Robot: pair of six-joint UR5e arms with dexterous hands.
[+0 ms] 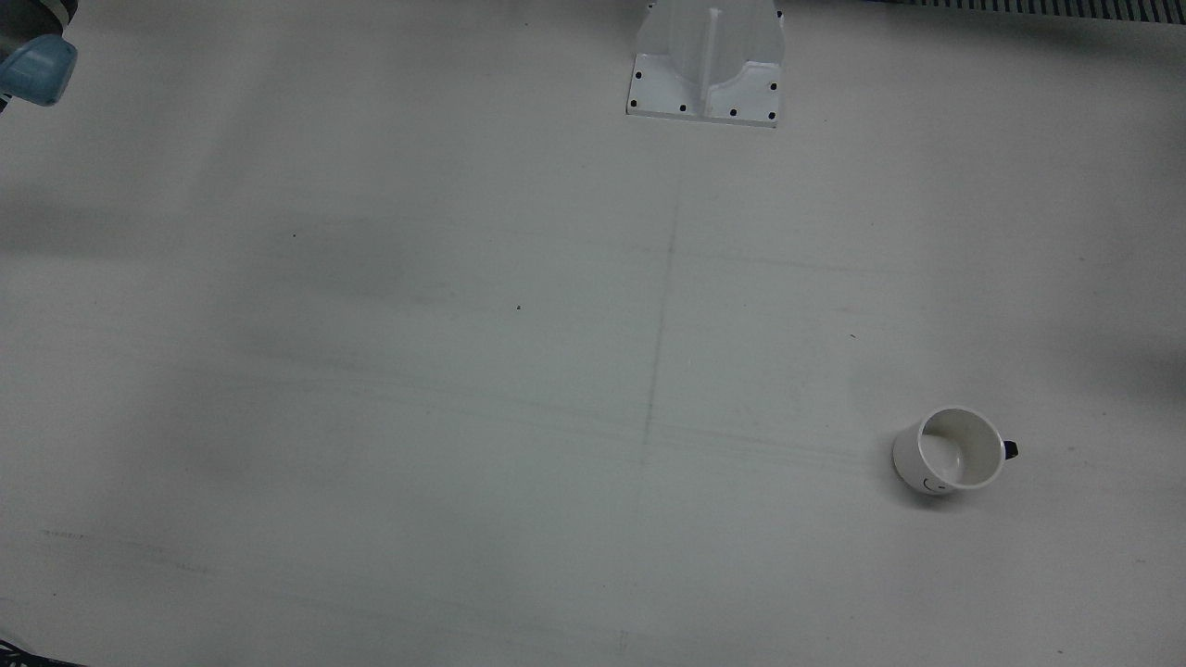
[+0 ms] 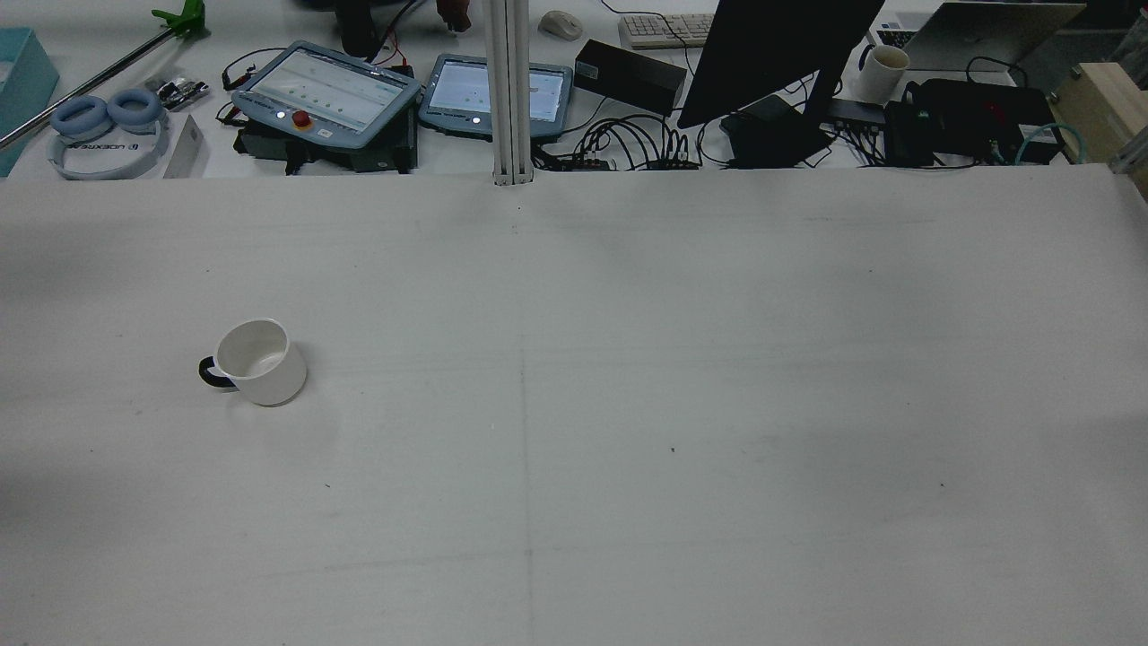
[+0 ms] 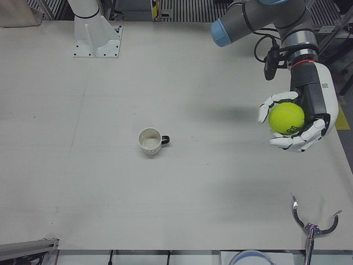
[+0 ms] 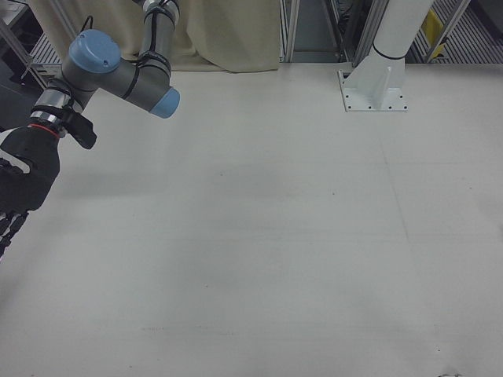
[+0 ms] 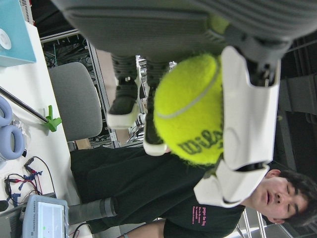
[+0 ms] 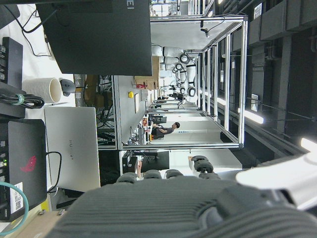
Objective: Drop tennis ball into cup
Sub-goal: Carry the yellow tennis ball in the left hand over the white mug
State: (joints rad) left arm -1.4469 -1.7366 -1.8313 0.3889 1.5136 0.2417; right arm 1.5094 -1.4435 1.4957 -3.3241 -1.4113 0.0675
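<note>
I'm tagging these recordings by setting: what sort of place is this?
Most likely a robotics lab: teach pendants, a monitor and tangled cables line the bench behind the white table.
</note>
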